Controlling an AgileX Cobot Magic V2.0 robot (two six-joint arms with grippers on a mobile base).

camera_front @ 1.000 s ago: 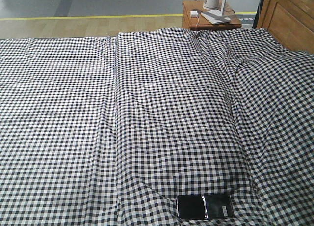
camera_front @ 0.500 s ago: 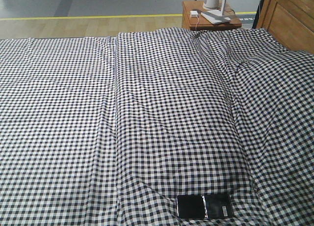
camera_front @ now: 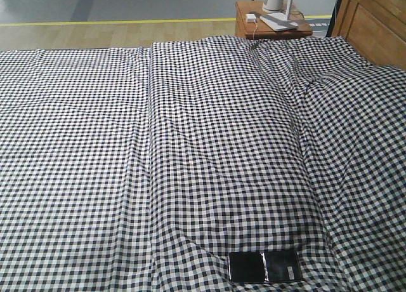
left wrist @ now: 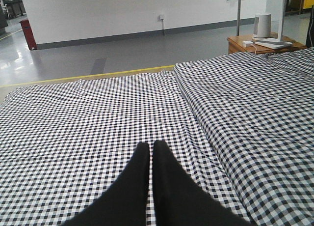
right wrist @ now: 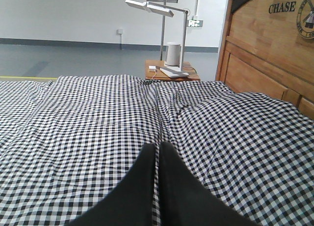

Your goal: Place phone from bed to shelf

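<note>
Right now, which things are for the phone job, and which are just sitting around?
For the job:
- phone, lying flat near the front edge of the bed
- left gripper, shut
- right gripper, shut
The shelf is not in view.

Just sitting around:
- nightstand
- desk lamp
- white cylinder
- headboard

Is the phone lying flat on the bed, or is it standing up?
Flat: the phone lies back-up on the bed, its whole dark back visible.

Matte black left gripper (left wrist: 150,146) and right gripper (right wrist: 157,146): smooth tapered fingers narrowing to rounded tips, without visible markings.
</note>
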